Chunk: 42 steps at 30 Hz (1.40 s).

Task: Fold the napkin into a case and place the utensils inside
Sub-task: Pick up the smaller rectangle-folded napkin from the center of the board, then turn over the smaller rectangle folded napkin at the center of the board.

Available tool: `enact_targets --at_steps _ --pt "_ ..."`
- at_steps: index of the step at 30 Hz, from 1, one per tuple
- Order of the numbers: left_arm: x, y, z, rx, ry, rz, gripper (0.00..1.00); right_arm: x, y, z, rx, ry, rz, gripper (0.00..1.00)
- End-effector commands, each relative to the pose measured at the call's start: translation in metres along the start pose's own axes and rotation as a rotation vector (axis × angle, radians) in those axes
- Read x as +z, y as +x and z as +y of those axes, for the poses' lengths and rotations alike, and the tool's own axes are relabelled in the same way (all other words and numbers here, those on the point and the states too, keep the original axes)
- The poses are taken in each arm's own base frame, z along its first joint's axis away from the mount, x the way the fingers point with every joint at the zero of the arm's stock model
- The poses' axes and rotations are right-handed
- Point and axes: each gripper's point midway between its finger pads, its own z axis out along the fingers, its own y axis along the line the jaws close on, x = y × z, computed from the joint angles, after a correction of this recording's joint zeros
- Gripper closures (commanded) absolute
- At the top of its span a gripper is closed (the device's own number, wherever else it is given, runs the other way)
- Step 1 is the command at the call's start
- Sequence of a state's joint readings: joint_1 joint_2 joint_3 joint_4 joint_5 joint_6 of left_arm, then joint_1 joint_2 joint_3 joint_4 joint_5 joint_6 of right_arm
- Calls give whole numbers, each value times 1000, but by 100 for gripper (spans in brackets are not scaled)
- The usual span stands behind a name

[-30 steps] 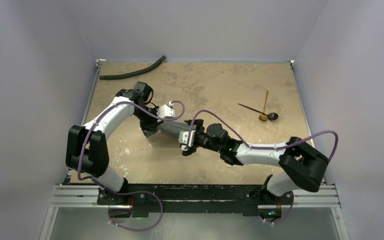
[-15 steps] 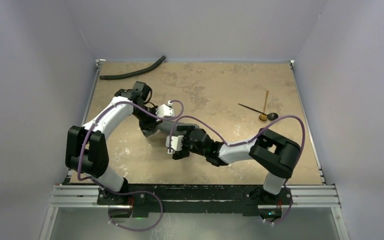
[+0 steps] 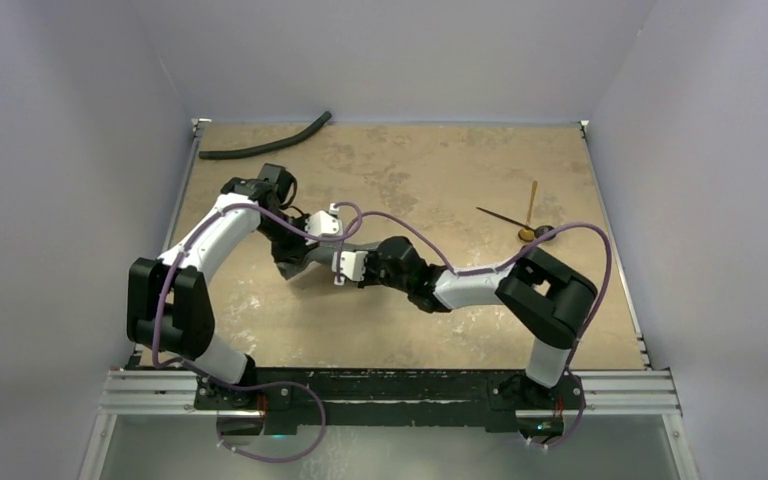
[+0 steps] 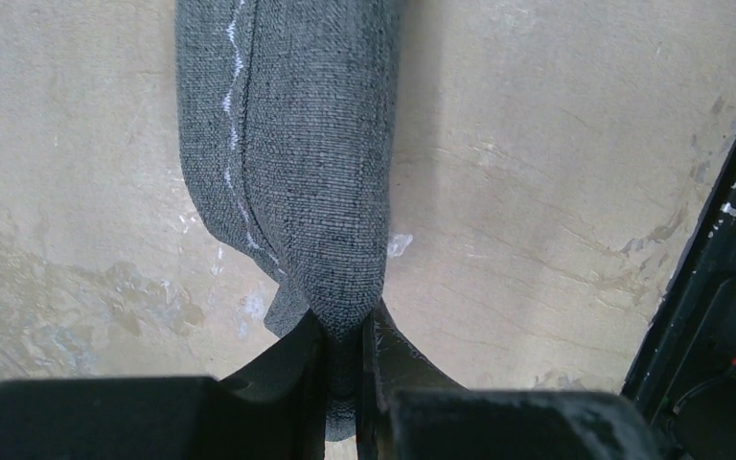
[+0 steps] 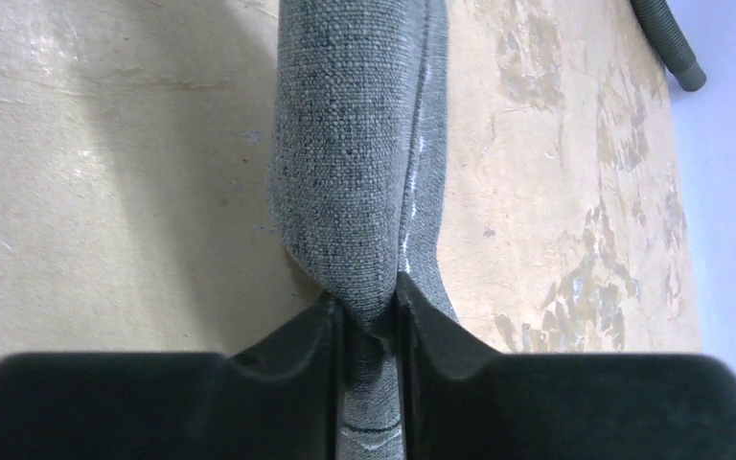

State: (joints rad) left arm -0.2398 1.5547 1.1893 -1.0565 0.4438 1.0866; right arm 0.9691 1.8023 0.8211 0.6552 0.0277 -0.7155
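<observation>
Napkin of grey woven cloth [image 4: 292,144], bunched lengthwise left of centre over the tan mottled table [image 3: 440,330], spans left tool [image 4: 343,337] and right tool [image 5: 372,318], each clamped tight on one end. Beyond, near the right edge, thin black spoon [image 3: 500,216] crosses gold utensil [image 3: 533,200]; black ribbed hose [image 3: 260,148] lies at the far-left corner.

No text, labels, brands or numbers can be read. No legible signs show in any view.
</observation>
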Motion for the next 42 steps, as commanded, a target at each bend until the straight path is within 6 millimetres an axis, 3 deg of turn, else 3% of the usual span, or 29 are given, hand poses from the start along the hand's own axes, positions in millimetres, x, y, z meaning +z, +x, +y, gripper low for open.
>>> enact_targets --at_steps 1,5,9,15,20,23,26,31,35,42 --pt "-19 -14 -4 41 -4 -59 100 -10 -11 -8 22 -72 -32 80" --pt "-28 -19 -11 65 34 -65 100 -28 -26 -2 45 -193 -74 82" --pt "-34 -26 -25 78 126 -86 100 -65 -34 32 151 -557 -5 82" --pt "-16 -32 -70 -12 365 -159 100 -124 -23 76 328 -904 110 82" --pt "3 -22 -100 -86 493 -160 100 -144 -19 95 397 -997 106 78" --pt "12 -12 -116 -80 552 -123 100 -146 -11 97 420 -1002 114 75" --pt "20 -4 -125 -84 599 -86 100 -145 -11 85 441 -1002 66 73" --pt "38 13 -127 -70 688 -41 100 -119 22 82 492 -1073 158 73" --pt "54 21 -119 -65 740 -29 100 -97 61 87 555 -1103 244 75" --pt "75 22 -78 -112 697 -24 99 -78 72 47 541 -992 226 72"
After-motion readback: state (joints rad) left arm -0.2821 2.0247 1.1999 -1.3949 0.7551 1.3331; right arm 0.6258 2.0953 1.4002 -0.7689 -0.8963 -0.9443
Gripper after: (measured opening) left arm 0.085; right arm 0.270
